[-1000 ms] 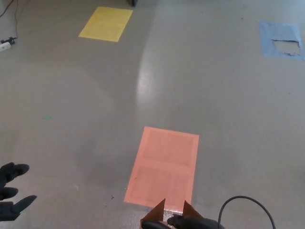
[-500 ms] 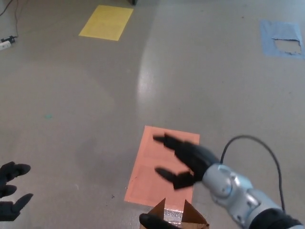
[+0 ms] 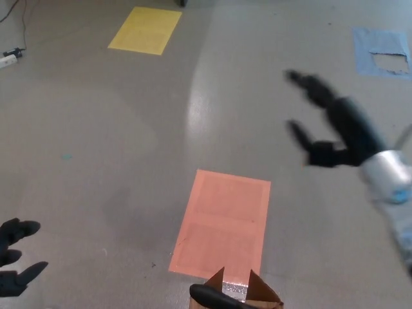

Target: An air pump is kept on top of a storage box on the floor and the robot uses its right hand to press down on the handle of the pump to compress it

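Observation:
At the bottom edge of the head view, a brown cardboard storage box (image 3: 261, 293) shows only its top flaps. A black pump handle (image 3: 215, 298) lies across the flaps, with a silver part (image 3: 234, 289) behind it. My right hand (image 3: 331, 125) is raised high at the right, blurred, open with fingers spread, far above and away from the handle. My left hand (image 3: 16, 257) hangs at the lower left, open and holding nothing.
An orange rectangle (image 3: 222, 221) is marked on the grey floor just beyond the box. A yellow rectangle (image 3: 145, 29) lies at the far left and a torn blue one (image 3: 382, 53) at the far right. A cable and plug (image 3: 8, 59) lie at the left edge.
My right hand has risen from beside the handle at the bottom edge, over the orange patch, to high on the right. The left hand stays put.

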